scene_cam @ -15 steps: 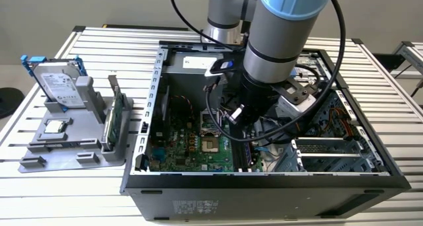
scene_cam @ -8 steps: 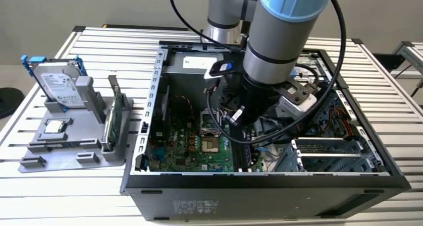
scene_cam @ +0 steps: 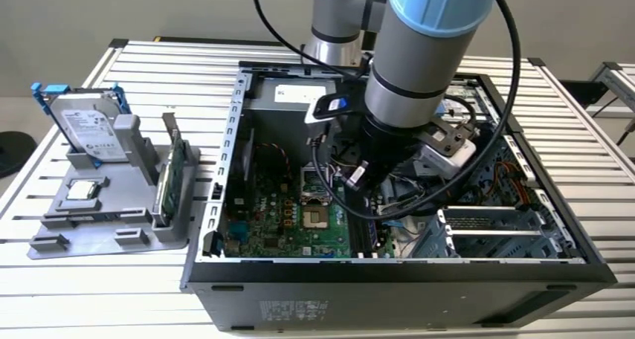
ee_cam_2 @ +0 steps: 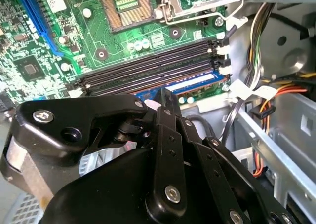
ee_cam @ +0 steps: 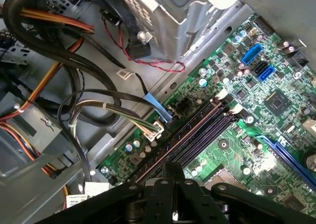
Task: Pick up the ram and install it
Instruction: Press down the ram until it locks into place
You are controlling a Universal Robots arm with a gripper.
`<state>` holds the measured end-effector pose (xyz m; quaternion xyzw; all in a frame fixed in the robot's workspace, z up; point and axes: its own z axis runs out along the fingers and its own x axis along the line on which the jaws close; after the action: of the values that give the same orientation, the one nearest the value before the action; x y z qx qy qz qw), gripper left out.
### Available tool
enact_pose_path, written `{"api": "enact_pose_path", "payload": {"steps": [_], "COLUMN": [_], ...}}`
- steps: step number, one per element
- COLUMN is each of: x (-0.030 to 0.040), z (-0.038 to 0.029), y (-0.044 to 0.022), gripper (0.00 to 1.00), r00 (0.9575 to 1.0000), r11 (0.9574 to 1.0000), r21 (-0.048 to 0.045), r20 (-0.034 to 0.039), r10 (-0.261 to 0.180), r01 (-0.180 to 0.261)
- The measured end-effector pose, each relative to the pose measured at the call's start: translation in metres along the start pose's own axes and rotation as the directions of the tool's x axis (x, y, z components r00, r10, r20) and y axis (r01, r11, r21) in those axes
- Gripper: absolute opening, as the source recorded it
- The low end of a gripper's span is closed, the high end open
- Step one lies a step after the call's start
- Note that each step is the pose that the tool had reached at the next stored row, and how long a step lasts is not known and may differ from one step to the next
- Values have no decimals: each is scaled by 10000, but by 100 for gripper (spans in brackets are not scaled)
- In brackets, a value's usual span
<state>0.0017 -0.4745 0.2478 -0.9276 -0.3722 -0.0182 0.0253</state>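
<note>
My gripper [scene_cam: 359, 181] is down inside the open computer case [scene_cam: 228, 205], over the row of black memory slots [ee_cam_2: 148, 68] on the green motherboard [ee_cam_2: 148, 36]. The ram [ee_cam_2: 195, 81] shows as a blue strip with a pale label, on edge at the slot nearest the board's edge. The black fingers [ee_cam_2: 169, 101] are drawn together on its top edge, and the gripper body hides the stick's other half. In the first wrist view the fingertips [ee_cam: 171, 168] come down over the same slots [ee_cam: 197, 130].
Cable bundles [ee_cam: 74, 105] and a metal drive cage [scene_cam: 496, 227] crowd the case beside the slots. The open processor socket [ee_cam_2: 123, 2] lies just beyond them. On the exterior view's left, a grey holder [scene_cam: 109, 227] carries a hard drive [scene_cam: 91, 123] and a green card [scene_cam: 174, 179].
</note>
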Motion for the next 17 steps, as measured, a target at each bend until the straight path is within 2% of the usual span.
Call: {"api": "enact_pose_path", "payload": {"steps": [4, 8, 17], "x": [0, -1, -2], "z": [5, 16, 42], "y": [0, 1, 1], "gripper": [0, 0, 0], "r00": [9979, 9910, 9641], "r11": [9979, 9910, 9639], "r21": [46, 90, 189], "r20": [10, 22, 24], "r10": [-650, -1339, -2656], "r01": [650, 1339, 2655]}}
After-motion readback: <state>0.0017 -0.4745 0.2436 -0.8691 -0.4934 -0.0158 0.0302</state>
